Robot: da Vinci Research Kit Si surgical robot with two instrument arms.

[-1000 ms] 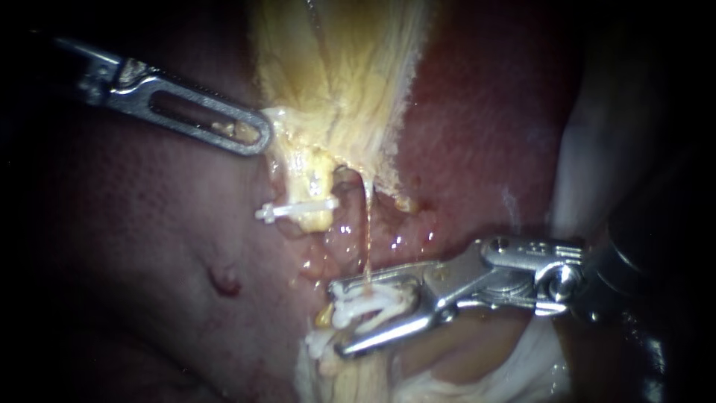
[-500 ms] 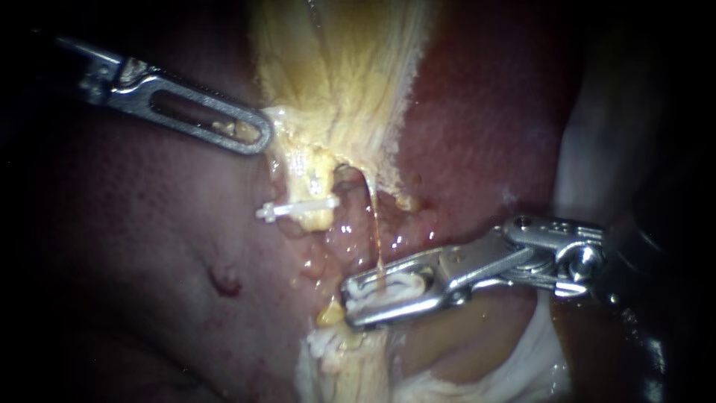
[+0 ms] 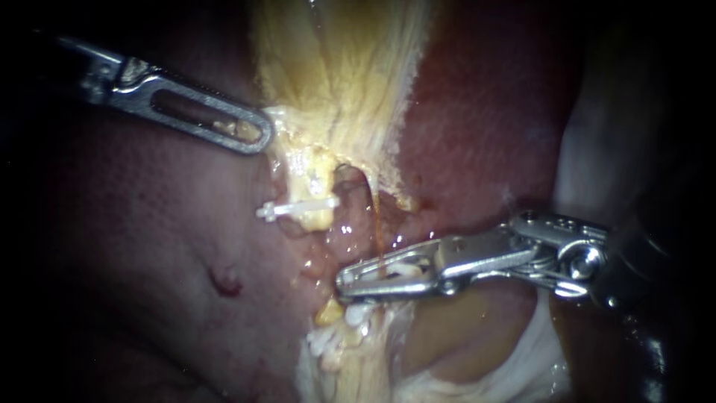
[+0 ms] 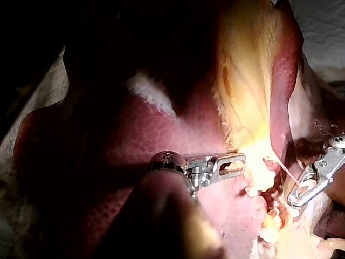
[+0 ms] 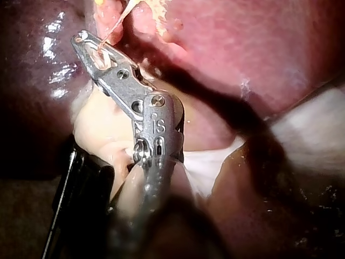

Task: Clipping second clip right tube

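Your right instrument (image 3: 341, 283) comes in from the right edge of the frame and lies almost level across the lower middle. Its end effector is drawn narrow: both jaws press on a white clip (image 3: 399, 269) held between them, and only a thin slit is left. The right tube (image 3: 375, 224), a thin amber strand, drops from the yellow tissue (image 3: 335, 75) at the upper middle of the frame. It runs down to the upper jaw, where it meets the clip; you cannot tell whether the clip fully encircles it. In the right wrist view the same strand (image 5: 116, 24) enters the end effector close to its tip, with white clip material showing in the jaw's slot. Small white bits (image 3: 354, 313) sit just below the jaws, and you cannot tell what they are. Your left instrument (image 3: 259, 136) enters from the upper left of the frame. Its slotted end effector is closed down on the edge of the yellow tissue, and yellow scraps show in the slot. Left of the right tube, near the centre of the frame, a separate clip (image 3: 294, 209) lies crosswise on a thicker yellow tube (image 3: 313, 183), clear of both instruments. The red liver (image 3: 485, 134) fills the frame behind the tubes.
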